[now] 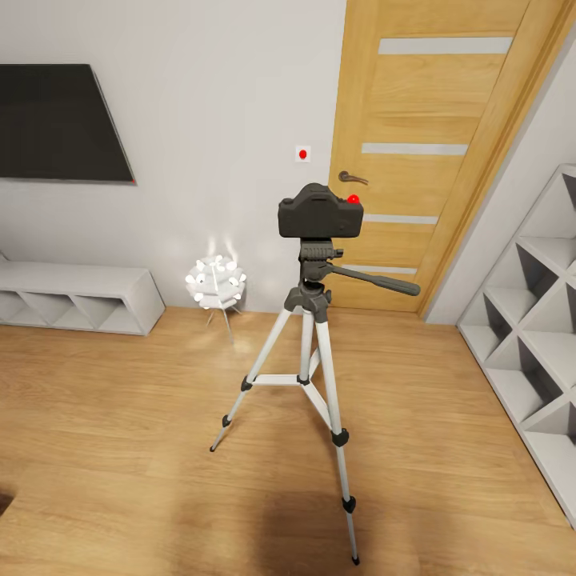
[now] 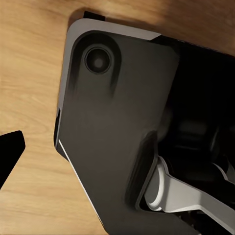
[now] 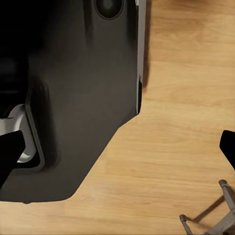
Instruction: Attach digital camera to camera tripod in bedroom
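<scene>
**Camera up on the tripod, arms hanging low over the floor**

While the head view looks down across the bedroom, the biggest surface is the light wood plank floor (image 1: 120,448), smooth and evenly grained, running to pale grey walls. The oak door (image 1: 416,120) stands at the back with frosted horizontal strips and a dark lever handle. A flat black wall TV (image 1: 56,120) hangs above a low white cube unit (image 1: 80,298), and white cube shelves (image 1: 528,320) line the right side.

Centre stage, the camera tripod (image 1: 308,360) spreads three slim silver-white legs with black joints and feet, its dark grey head carrying a long pan handle that points right. The digital camera (image 1: 320,212), chunky and matte black with a bright red dot, sits right on top of that head. Just behind and to the left glows a small white spiky floor lamp (image 1: 216,284).

The wrist views add the robot's dark, grey-edged base over the planks. The right wrist view catches the grey legs of something else at its corner. Left pincer (image 2: 10,152): one black fingertip showing, so its opening cannot be told. Right pincer (image 3: 117,159): two dark tips at opposite edges, spread wide, holding nothing.
</scene>
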`<state>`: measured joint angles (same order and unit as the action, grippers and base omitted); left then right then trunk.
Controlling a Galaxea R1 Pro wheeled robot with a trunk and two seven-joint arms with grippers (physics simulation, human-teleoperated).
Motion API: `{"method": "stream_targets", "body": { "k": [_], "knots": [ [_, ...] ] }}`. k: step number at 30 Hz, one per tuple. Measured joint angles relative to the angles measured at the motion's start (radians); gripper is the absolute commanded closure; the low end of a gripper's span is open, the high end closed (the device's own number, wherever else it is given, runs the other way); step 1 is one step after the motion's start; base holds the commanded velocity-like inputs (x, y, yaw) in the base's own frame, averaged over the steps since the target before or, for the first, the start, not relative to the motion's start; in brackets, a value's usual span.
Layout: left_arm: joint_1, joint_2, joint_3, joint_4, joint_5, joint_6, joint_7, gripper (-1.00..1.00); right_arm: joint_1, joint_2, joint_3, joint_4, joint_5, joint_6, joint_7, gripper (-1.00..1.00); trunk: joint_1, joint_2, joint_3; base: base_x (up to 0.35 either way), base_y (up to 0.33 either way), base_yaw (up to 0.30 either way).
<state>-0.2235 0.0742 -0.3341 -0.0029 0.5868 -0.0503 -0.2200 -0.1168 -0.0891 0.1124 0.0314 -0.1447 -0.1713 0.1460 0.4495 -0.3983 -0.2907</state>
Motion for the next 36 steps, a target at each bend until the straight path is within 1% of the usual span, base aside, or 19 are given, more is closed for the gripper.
{"method": "stream_targets", "body": {
  "k": [9,21,36],
  "knots": [
    [0.000,0.000,0.000,0.000,0.000,0.000,0.000,-1.00,0.000,0.001,0.002,0.000,0.003,0.001,0.001,-1.00,0.000,0.000,0.000,0.000,0.000,0.000],
    [0.000,0.000,-0.001,0.000,0.000,0.000,0.000,-1.00,0.000,0.002,0.001,0.001,-0.008,0.010,-0.010,-1.00,0.000,0.000,0.001,0.000,0.000,0.000],
    [0.000,0.002,-0.002,-0.002,-0.002,-0.013,-0.001,-1.00,0.000,0.006,-0.001,0.000,-0.009,0.009,-0.013,-1.00,0.000,0.000,0.020,0.000,0.000,0.000]
  ]
}}
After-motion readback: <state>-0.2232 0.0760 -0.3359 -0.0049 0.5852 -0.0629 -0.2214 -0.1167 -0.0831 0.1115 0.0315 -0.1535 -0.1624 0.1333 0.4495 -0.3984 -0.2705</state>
